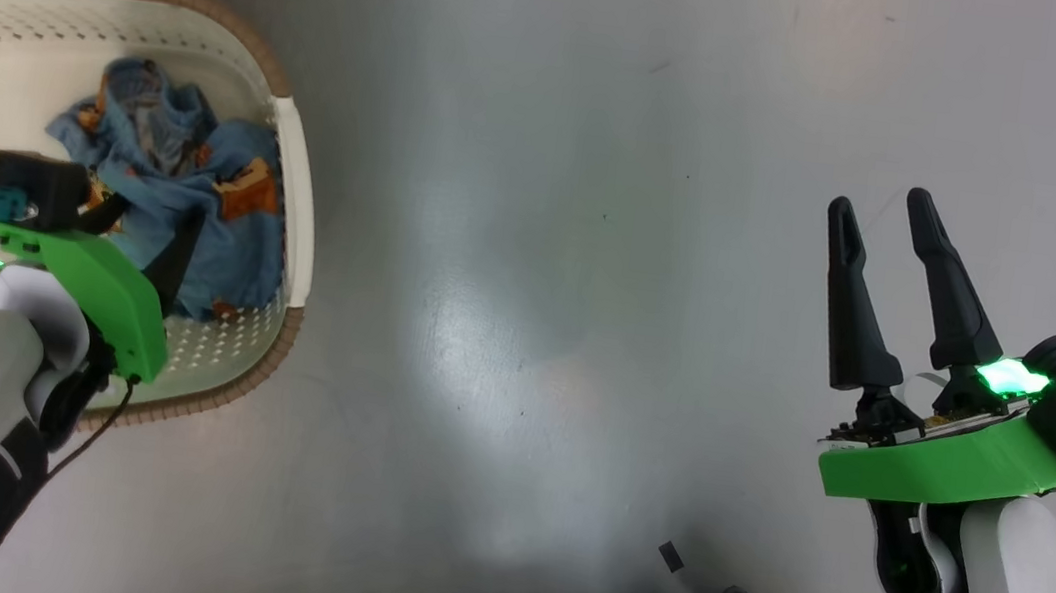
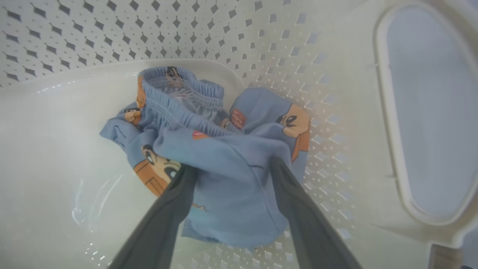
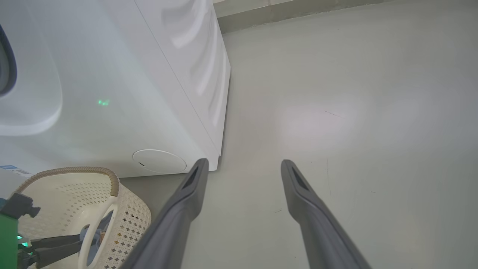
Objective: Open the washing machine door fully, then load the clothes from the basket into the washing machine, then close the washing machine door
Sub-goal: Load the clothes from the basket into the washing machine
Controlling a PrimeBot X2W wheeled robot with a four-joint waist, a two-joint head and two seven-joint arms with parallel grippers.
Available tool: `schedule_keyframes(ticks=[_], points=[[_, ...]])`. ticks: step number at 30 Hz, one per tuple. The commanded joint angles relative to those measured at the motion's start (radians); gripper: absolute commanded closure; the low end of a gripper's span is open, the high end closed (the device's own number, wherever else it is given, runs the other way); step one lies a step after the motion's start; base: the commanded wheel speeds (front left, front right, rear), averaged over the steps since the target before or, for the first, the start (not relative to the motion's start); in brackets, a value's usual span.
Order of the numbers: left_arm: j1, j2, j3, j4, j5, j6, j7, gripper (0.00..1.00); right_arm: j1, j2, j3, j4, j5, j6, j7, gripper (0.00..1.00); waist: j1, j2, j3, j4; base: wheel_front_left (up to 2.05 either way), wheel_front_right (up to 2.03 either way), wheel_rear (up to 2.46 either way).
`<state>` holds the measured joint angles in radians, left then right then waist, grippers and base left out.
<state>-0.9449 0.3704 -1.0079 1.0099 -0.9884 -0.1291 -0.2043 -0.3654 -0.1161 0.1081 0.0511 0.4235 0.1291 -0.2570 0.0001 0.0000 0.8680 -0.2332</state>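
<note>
Jaws, head view: left jaws wide, down inside basket (image 1: 299,178) over clothes (image 1: 236,251); right jaws wide, empty, above floor (image 1: 535,237).
Left wrist view: fingers (image 2: 164,216) straddle blue fold, not pinched; clothes lie in basket, loading not begun.
Right wrist view: washing machine (image 3: 149,74) just behind basket; whether washing machine door is open, cannot tell; closing left.

Left hand (image 2: 232,166) and right hand (image 1: 881,204), both wide open.
</note>
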Motion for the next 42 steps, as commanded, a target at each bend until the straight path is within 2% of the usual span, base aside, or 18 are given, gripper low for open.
schedule_keyframes(ticks=[1, 7, 8, 9, 10, 11, 19, 27, 33, 42], points=[[-0.006, 0.039, 0.006, -0.009, -0.021, -0.002, -0.001, 0.0, 0.02, 0.002, 0.02, -0.025, -0.007, 0.002, -0.005, 0.0, -0.0001, 0.0, 0.008, -0.006, 0.0, 0.0, 0.0], [-0.031, 0.057, -0.06, -0.021, -0.088, -0.002, 0.006, 0.0, 0.015, 0.004, 0.028, -0.026, -0.008, 0.002, -0.005, 0.0, -0.0001, 0.0, 0.017, -0.012, 0.0, 0.0, 0.0], [-0.034, 0.059, -0.071, -0.022, -0.098, -0.002, 0.006, 0.52, 0.014, 0.004, 0.029, -0.026, -0.008, 0.002, -0.005, 0.0, -0.0001, 0.0, 0.018, -0.012, 0.0, 0.0, 0.0], [-0.037, 0.06, -0.08, -0.023, -0.108, -0.002, 0.005, 0.69, 0.013, 0.004, 0.03, -0.026, -0.008, 0.002, -0.005, 0.0, -0.0001, 0.0, 0.018, -0.013, 0.0, 0.0, 0.0], [-0.039, 0.061, -0.088, -0.025, -0.12, -0.002, 0.004, 0.98, 0.012, 0.004, 0.03, -0.026, -0.009, 0.002, -0.005, 0.0, -0.0001, 0.0, 0.018, -0.013, 0.0, 0.0, 0.0], [-0.041, 0.062, -0.097, -0.026, -0.132, -0.002, 0.003, 1.0, 0.012, 0.004, 0.03, -0.026, -0.009, 0.002, -0.005, 0.0, -0.0001, 0.0, 0.017, -0.013, 0.0, 0.0, 0.0], [-0.048, 0.051, -0.151, -0.022, -0.209, -0.002, -0.021, 1.0, 0.013, -0.002, 0.02, -0.02, -0.015, 0.002, -0.005, 0.0, -0.0001, 0.0, -0.009, 0.005, 0.0, 0.0, 0.0], [-0.023, 0.039, -0.128, -0.011, -0.283, -0.002, -0.056, 1.0, 0.018, -0.021, 0.008, -0.004, -0.016, 0.002, -0.005, 0.0, -0.0001, 0.0, -0.095, 0.057, 0.0, 0.0, 0.0], [0.012, 0.043, -0.009, -0.037, -0.244, -0.002, -0.057, 1.0, 0.035, -0.042, -0.004, 0.011, -0.015, 0.002, -0.005, 0.0, -0.0001, 0.0, -0.176, 0.097, 0.0, 0.0, 0.0], [0.141, 0.027, 0.239, -0.114, -0.083, -0.002, -0.057, 1.0, 0.084, -0.075, -0.016, 0.041, -0.005, 0.002, -0.005, 0.0, -0.0001, 0.0, -0.315, 0.149, 0.0, 0.0, 0.0]])
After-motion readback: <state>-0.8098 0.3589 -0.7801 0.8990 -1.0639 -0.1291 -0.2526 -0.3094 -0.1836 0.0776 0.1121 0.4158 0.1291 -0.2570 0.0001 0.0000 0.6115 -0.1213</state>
